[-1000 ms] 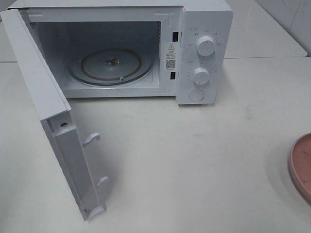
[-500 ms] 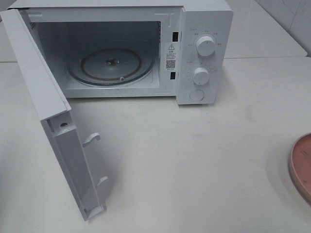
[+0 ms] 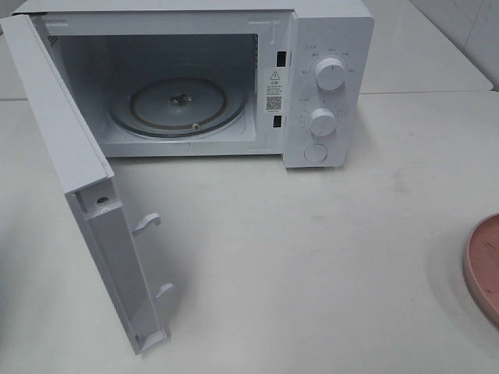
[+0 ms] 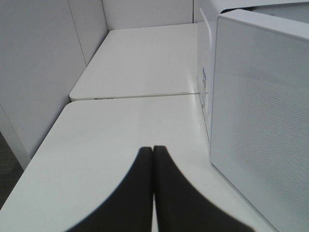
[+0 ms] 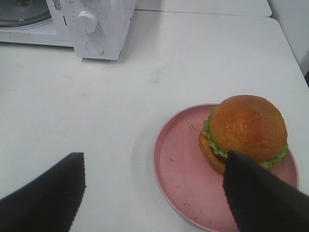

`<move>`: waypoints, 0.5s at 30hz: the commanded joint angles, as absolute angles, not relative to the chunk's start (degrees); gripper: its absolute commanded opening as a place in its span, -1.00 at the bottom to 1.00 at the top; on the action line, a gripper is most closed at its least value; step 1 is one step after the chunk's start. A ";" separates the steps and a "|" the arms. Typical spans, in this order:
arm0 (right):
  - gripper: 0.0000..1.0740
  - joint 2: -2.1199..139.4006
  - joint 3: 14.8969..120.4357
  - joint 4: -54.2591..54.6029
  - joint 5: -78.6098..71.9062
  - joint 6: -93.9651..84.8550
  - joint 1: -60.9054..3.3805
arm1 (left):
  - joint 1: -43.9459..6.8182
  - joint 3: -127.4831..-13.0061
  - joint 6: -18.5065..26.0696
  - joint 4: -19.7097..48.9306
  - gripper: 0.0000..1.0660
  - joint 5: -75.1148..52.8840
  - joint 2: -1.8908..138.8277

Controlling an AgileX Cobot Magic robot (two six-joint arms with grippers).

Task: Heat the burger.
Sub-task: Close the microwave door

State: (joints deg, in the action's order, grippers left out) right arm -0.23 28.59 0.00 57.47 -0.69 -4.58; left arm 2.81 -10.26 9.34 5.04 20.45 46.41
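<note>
The burger (image 5: 247, 126), with a domed golden-brown bun and green lettuce, sits on a pink plate (image 5: 179, 164) in the right wrist view. My right gripper (image 5: 154, 157) hovers open above the plate's near side; one finger is over bare table, the other in front of the burger, and nothing is held. My left gripper (image 4: 153, 149) is shut on nothing, over the table beside the microwave's outer wall (image 4: 260, 121). The exterior view shows neither gripper nor the burger, only the plate's rim (image 3: 479, 265) at the right edge.
The white microwave (image 3: 327, 86) stands at the back with its door (image 3: 93, 202) swung wide open to the left. Its glass turntable (image 3: 178, 105) holds nothing. Two knobs and a button face forward on its right panel (image 5: 91, 24).
</note>
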 commanded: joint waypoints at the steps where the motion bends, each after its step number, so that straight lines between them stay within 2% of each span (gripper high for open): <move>1: 0.41 -1.78 28.42 0.00 57.12 -0.74 -4.07 | 2.35 -10.26 8.37 3.78 -1.00 25.84 50.48; 4: 0.41 -1.78 28.42 0.00 57.12 -0.69 -4.07 | -0.52 -10.31 6.36 2.69 -1.00 29.56 54.60; 10: 0.41 -1.78 28.42 0.00 57.12 -0.69 -4.07 | -4.07 -10.89 6.30 0.57 -1.00 31.23 58.44; 12: 0.41 -1.78 28.42 0.00 57.12 -0.69 -4.07 | -7.85 -12.55 6.30 -3.55 -1.00 31.63 61.25; 15: 0.41 -1.78 28.42 0.00 57.12 -0.69 -4.07 | -8.94 -13.06 6.30 -5.44 -1.00 32.54 62.74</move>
State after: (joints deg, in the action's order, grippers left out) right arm -0.23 28.59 0.00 57.47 -0.69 -4.58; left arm -7.91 -12.32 6.82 -3.72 30.88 61.94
